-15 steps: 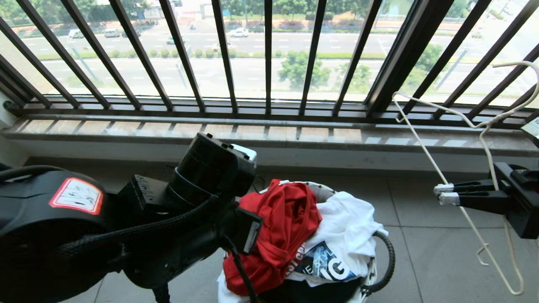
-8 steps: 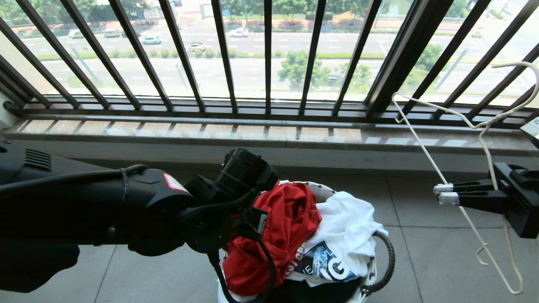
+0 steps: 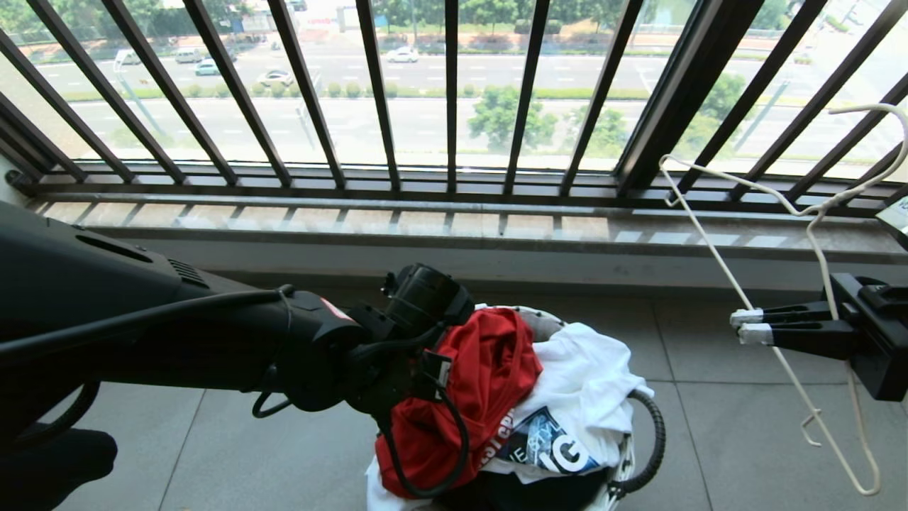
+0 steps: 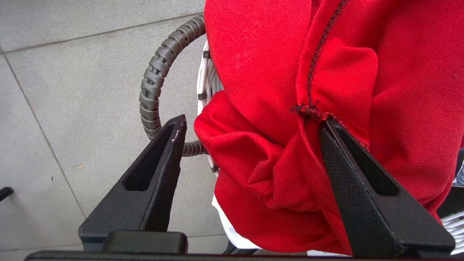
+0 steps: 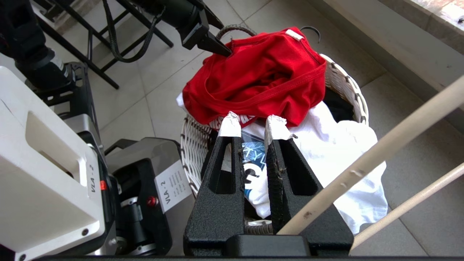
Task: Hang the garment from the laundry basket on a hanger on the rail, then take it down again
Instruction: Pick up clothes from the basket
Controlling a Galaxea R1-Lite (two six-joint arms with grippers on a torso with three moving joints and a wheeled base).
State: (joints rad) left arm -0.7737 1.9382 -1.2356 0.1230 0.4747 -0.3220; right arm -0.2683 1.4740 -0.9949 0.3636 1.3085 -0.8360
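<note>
Garment (image 3: pixel 482 383): heaped atop basket (image 3: pixel 642 454), near side; left gripper (image 4: pixel 250 134) nearest, jaws spread astride a red fold, one finger (image 4: pixel 348 163) touching cloth; right gripper (image 3: pixel 745 326) well aside, pinching hanger (image 3: pixel 709 234).

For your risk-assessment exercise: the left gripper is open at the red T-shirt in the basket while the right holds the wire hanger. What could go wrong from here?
1. The left gripper straddles only a bunched fold of the red T-shirt, so closing may catch too little cloth and slip.
2. The white shirt lies against the red one, so it might drag out too.
3. One finger is near the basket's cord handle and could snag it.
4. The wire hanger hangs slanted in the right gripper and may swing.
</note>
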